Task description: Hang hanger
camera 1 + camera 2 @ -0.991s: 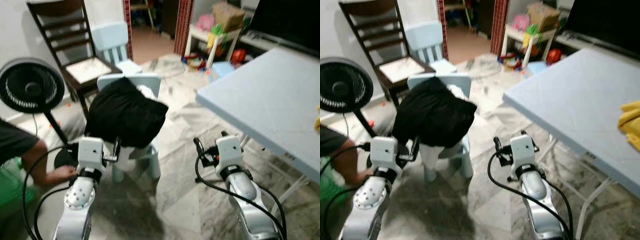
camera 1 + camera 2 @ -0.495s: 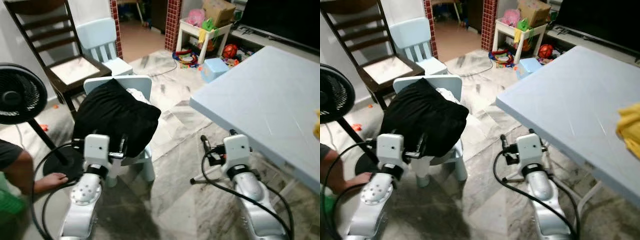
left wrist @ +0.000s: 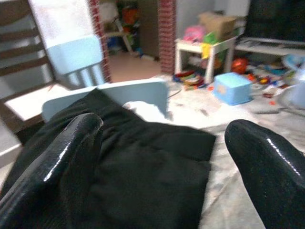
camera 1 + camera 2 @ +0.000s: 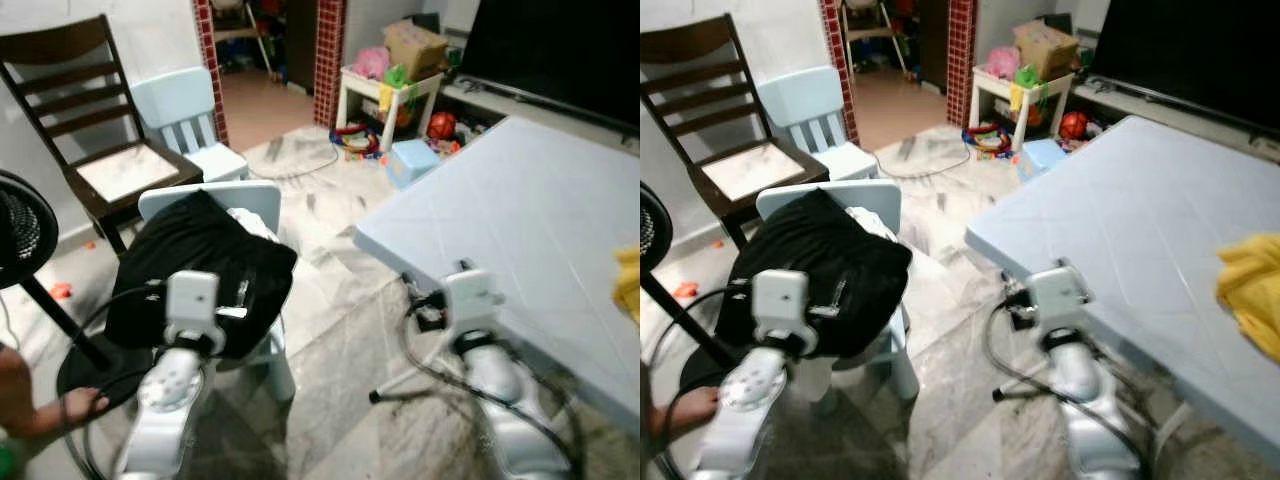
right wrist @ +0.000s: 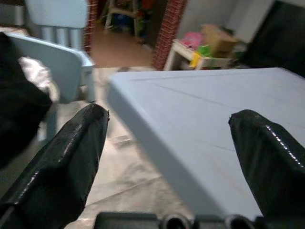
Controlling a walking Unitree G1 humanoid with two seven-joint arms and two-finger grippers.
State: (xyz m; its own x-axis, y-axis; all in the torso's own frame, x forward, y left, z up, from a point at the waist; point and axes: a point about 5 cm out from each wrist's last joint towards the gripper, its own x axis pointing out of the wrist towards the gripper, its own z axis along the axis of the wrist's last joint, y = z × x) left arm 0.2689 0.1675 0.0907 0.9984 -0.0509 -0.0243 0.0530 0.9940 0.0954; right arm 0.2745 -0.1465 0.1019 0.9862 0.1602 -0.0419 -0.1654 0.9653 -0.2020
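Facing a small pale chair (image 4: 262, 205) draped with black cloth (image 4: 195, 275), the robot holds both arms forward at mid height. The left pincer (image 3: 157, 157) hangs just short of the cloth, its fingers (image 3: 57, 162) spread wide with nothing between them. The right pincer (image 5: 171, 152) is equally wide open and empty, pointing at the near corner of the grey bench (image 4: 520, 230). That corner juts toward the chair, leaving a strip of bare marble floor (image 4: 330, 300) between the two. Left of the chair stand a fan (image 4: 20, 230) and, farther back, a dark wooden chair (image 4: 90, 150) and a second pale chair (image 4: 185, 115). A person's foot (image 4: 80, 405) rests on the floor at the near left, beside the fan's base. A yellow cloth (image 4: 1250, 290) lies on the bench's right edge. Toys and a low white table (image 4: 385, 95) crowd the far doorway. I cannot make out any hanger.

Compared with a second ago, the whole view has shifted: the chair and bench corner sit lower and closer, and more of the far room shows, so the camera has moved forward. The cloth keeps its place on the chair.
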